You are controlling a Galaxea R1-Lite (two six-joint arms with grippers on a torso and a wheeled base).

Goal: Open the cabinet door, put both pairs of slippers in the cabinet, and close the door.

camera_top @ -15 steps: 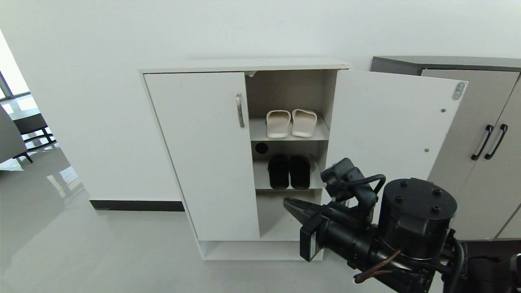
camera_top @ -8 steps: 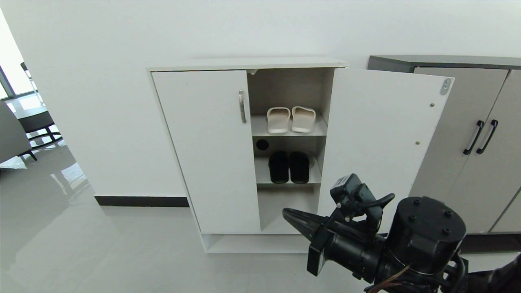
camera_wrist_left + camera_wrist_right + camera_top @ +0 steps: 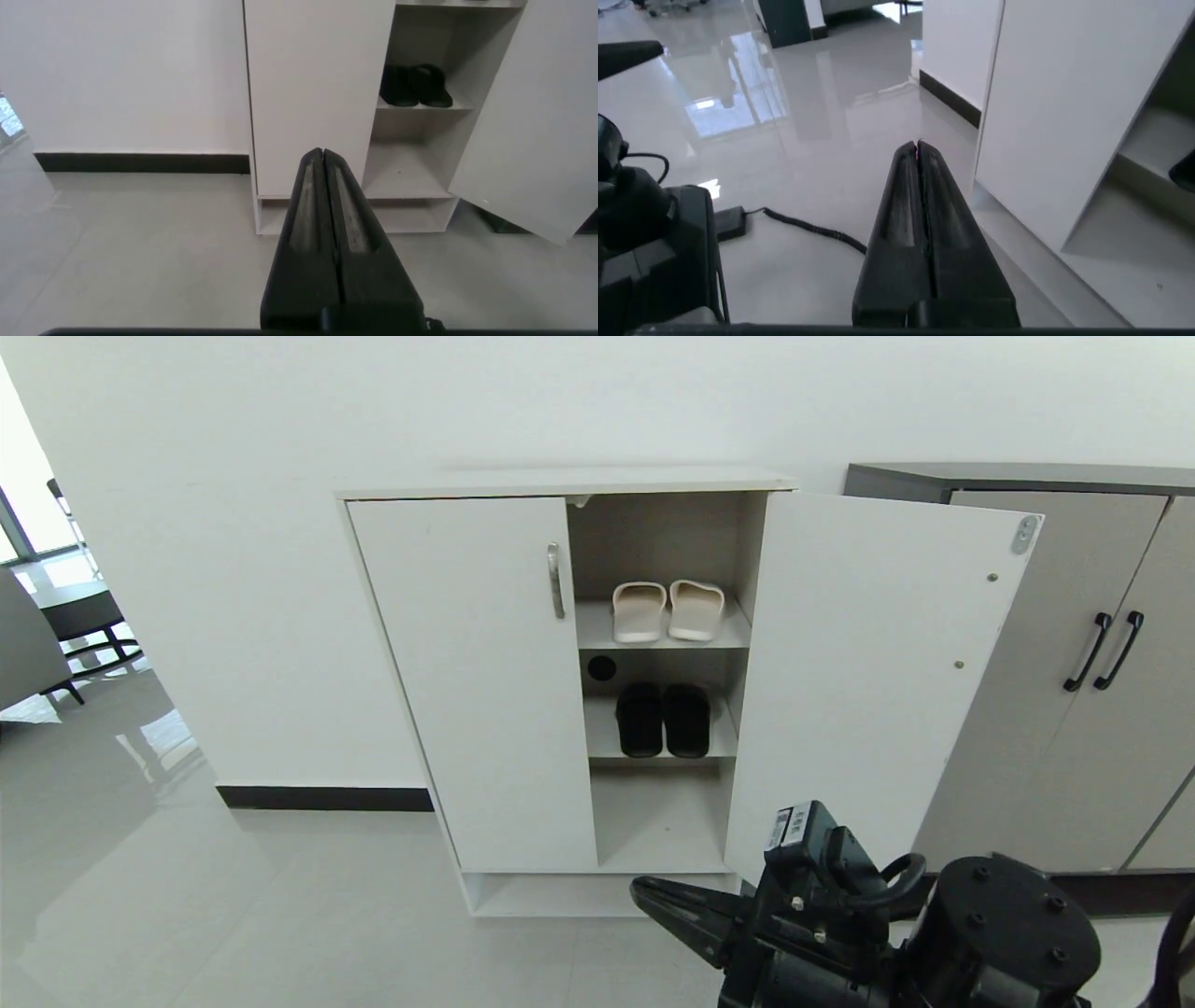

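Beige slippers (image 3: 667,610) above black slippers (image 3: 663,720), lengthwise front-to-back in open cabinet (image 3: 560,483), left gripper (image 3: 322,161) and right gripper (image 3: 653,899) clenched empty

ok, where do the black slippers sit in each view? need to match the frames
Head view: black slippers on the middle shelf, mid-picture, beside the closed left door.
Left wrist view: the pair on that shelf, just past the same door.
Right wrist view: a dark sliver at the picture's edge past the door, likely one slipper; cannot tell for sure.
Shared landmark: the closed left door.
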